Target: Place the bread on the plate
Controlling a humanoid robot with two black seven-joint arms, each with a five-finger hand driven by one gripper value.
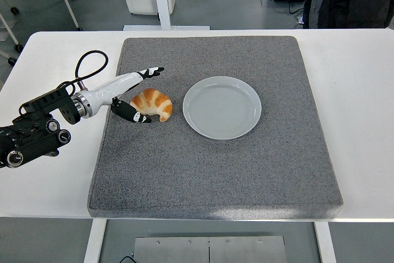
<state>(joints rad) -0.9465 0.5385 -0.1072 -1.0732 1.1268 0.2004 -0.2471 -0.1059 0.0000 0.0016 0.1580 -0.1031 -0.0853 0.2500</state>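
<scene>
At the frame's left my left hand [130, 93] is spread wide, thumb touching the croissant's [153, 104] near-left end, holding nothing, the bread lying on the grey mat [215, 170] just left of the central plate [222, 108].

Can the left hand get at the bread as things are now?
Probably yes. The left hand is open right beside the bread, fingers above and below its left end, and nothing lies between them.

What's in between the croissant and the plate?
Nothing. In the head view only a narrow bare strip of the grey mat separates the croissant from the plate.
</scene>
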